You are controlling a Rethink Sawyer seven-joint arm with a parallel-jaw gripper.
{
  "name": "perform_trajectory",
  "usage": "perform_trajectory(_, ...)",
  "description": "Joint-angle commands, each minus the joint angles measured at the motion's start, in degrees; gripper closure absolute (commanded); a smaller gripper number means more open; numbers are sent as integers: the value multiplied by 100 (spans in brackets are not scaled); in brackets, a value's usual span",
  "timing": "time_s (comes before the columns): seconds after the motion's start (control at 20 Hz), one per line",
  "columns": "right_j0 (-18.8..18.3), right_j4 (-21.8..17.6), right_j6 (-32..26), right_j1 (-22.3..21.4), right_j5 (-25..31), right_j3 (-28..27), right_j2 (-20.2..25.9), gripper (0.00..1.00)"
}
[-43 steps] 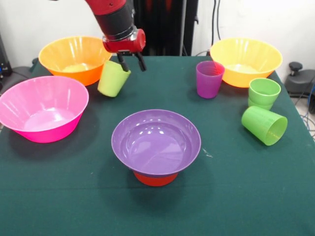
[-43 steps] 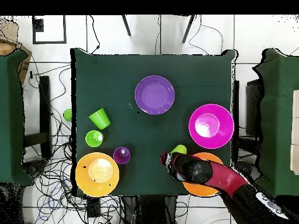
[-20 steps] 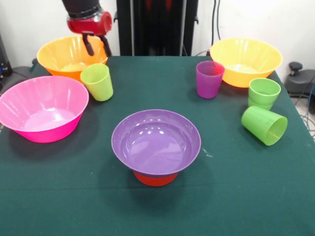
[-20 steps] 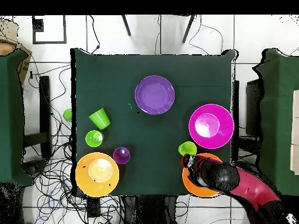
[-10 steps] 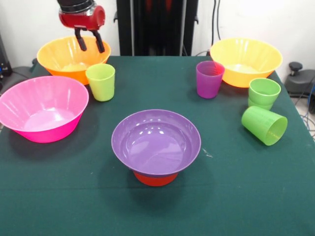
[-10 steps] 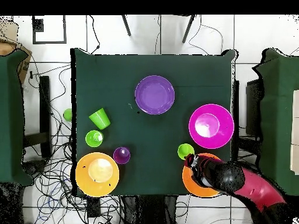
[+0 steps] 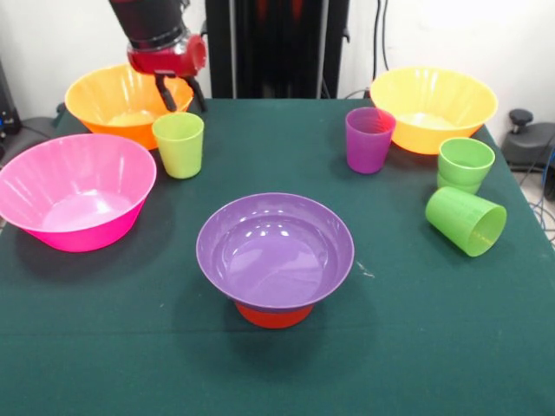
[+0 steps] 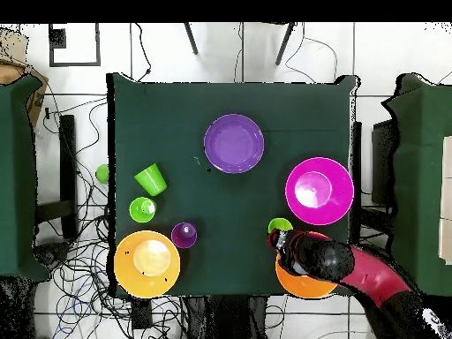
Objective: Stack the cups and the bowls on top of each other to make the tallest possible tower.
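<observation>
The purple bowl (image 7: pixel 275 247) (image 8: pixel 234 143) rests on a red base at the table's middle, forming a low tower. A yellow-green cup (image 7: pixel 179 145) (image 8: pixel 279 226) stands upright on the cloth beside the left orange-yellow bowl (image 7: pixel 121 104). My gripper (image 7: pixel 179 94) (image 8: pixel 284 240) hangs open and empty just above and behind that cup, apart from it. A purple cup (image 7: pixel 368 139) (image 8: pixel 184 235) stands upright. One green cup (image 7: pixel 465 163) (image 8: pixel 142 210) is upright and another (image 7: pixel 466 220) (image 8: pixel 151 179) lies on its side.
The big pink bowl (image 7: pixel 74 191) (image 8: pixel 319 191) sits at the left, close to the yellow-green cup. A second orange-yellow bowl (image 7: pixel 434 106) (image 8: pixel 146 258) is at the back right. My arm covers part of the other orange-yellow bowl (image 8: pixel 298 284) in the overhead view. A small green round thing (image 8: pixel 102 173) lies beyond the table edge.
The yellow-green cup, held tilted two seconds ago, was set upright beside the orange-yellow bowl and let go. My gripper rose off it and has since drifted back to just above it.
</observation>
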Motion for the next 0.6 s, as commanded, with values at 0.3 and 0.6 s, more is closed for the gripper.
perform_trajectory(0.3,277,-304,16,822,-452,-526,231,0)
perform_trajectory(0.6,238,-296,-53,878,-404,-584,276,0)
